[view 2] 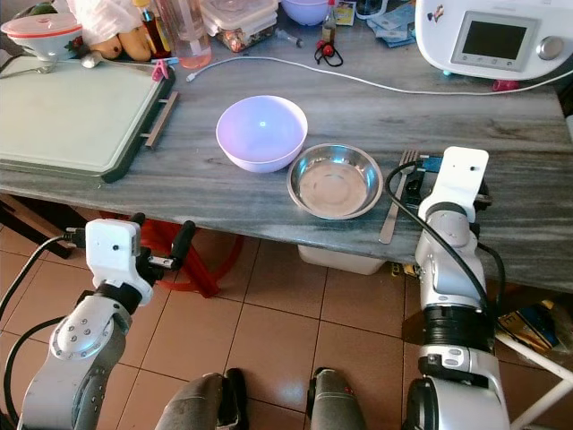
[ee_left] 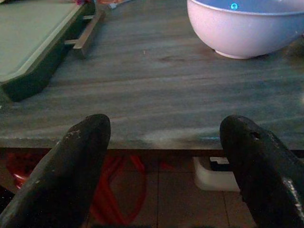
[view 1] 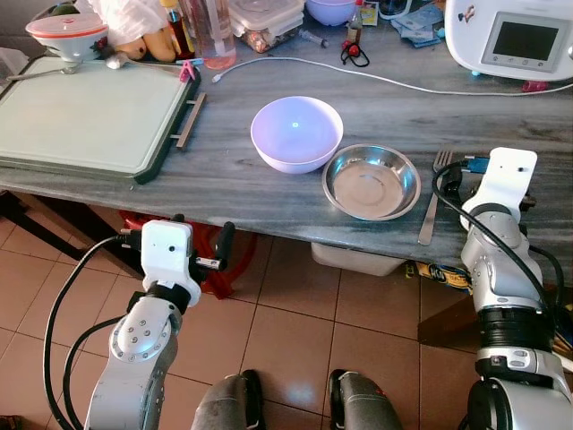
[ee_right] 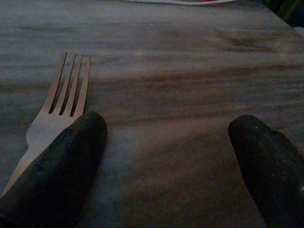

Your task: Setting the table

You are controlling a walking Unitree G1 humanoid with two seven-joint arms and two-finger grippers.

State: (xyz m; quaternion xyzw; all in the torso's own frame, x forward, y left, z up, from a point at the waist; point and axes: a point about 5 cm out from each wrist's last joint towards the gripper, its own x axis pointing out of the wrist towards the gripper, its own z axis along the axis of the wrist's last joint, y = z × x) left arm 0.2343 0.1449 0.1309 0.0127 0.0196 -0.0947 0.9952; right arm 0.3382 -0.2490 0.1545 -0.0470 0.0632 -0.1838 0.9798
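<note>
**Table Setting: Both Grippers Spread, Nothing Held**

The grey wood-grain table (view 1: 224,175) carried a lavender bowl (view 1: 296,133) near its middle. A steel bowl (view 1: 372,181) sat just beside it on the robot's right, their rims touching or very nearly so; the pictures did not settle which. A fork (view 1: 433,199) lay flat on the table just right of the steel bowl, tines pointing away from the robot and handle reaching towards the near edge.

The right gripper (ee_right: 166,156) was over the table surface beside the fork. Its fingers (ee_right: 61,161) stood wide apart and grasped nothing. In the right wrist view one finger overlapped the neck of the fork; whether it touched the fork could not be told. The right arm's white wrist housing (view 1: 506,179) stood above the table edge, right of the fork.

The left gripper (ee_left: 166,156) was in front of the near table edge, over the tiled floor (view 1: 286,322). Its fingers (ee_left: 71,161) were likewise spread and empty, pointing towards the table edge with the lavender bowl beyond.

On the robot's left side of the table lay a pale green tray (view 1: 85,116) with a dark rim. A white cable (view 1: 376,79) ran across the far part of the table. A white appliance with a screen (view 1: 515,40) stood at the far right corner. Assorted containers and bottles (view 1: 210,27) crowded the far edge. A red stand (view 1: 215,260) was visible beneath the table.
</note>
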